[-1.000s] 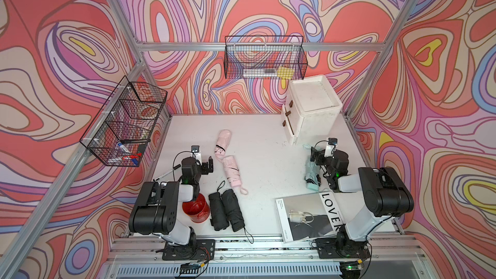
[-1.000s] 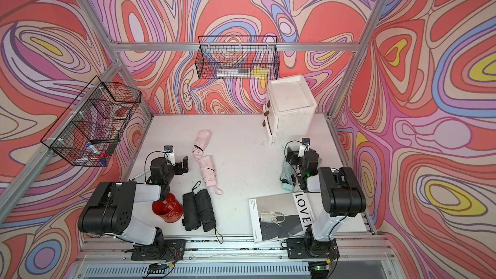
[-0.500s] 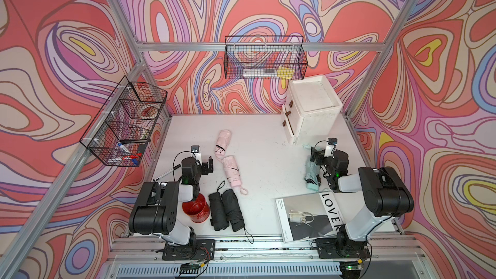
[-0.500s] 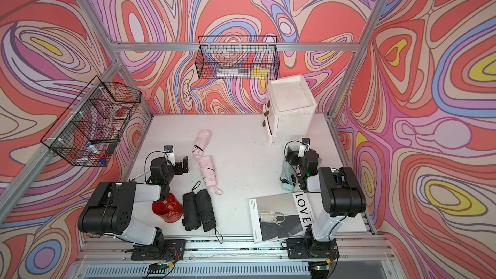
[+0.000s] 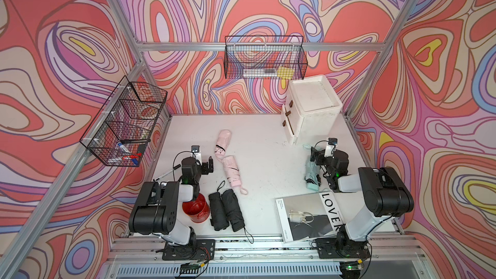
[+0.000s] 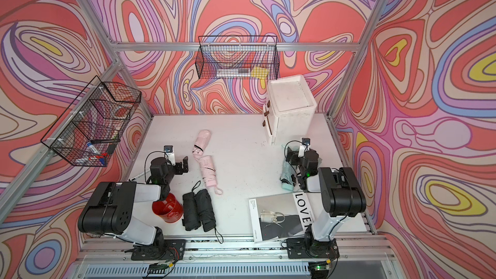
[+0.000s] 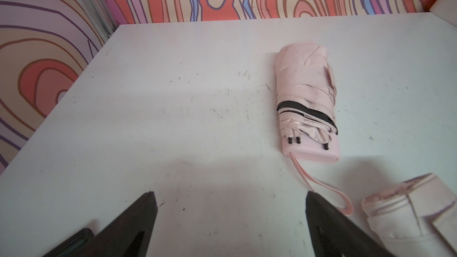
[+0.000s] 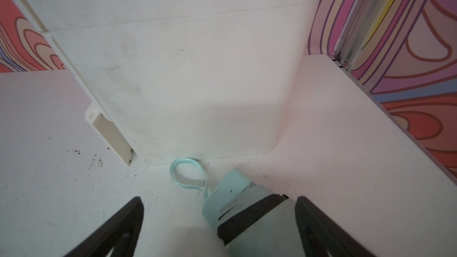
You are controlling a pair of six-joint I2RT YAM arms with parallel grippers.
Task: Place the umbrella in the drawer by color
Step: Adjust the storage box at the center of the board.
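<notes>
Left gripper (image 7: 230, 199) is seen with its jaws spread wide and nothing between them, poised low over the table (image 5: 268, 140) just beside the two pink umbrellas (image 5: 223, 142) (image 5: 233, 171). Right gripper (image 8: 218, 201) is likewise spread wide. The mint umbrella (image 8: 252, 218) lies between its jaws, close against one finger, though whether it is touched cannot be settled from the wrist view.

No change is to be noted over the last second: both arms, every umbrella and the drawer unit (image 5: 311, 108) are found where they were. It is judged that the sorting has not yet begun. The upper drawer appears shut and the lower stands partly open, their brown handles facing the middle of the table, so the upper one would have to be pulled out before anything is stowed in it.

Two black umbrellas (image 5: 225, 210) are laid side by side near the front edge, next to a red cup (image 5: 197, 210). The mint umbrella's strap loop (image 8: 188, 174) lies at the foot of the drawer unit.

As for writing, "LOVER" can be read in large black letters on the magazine (image 5: 308, 216) at the front right. Its smaller print, and the white marks on the red cup, are too small to be made out.
</notes>
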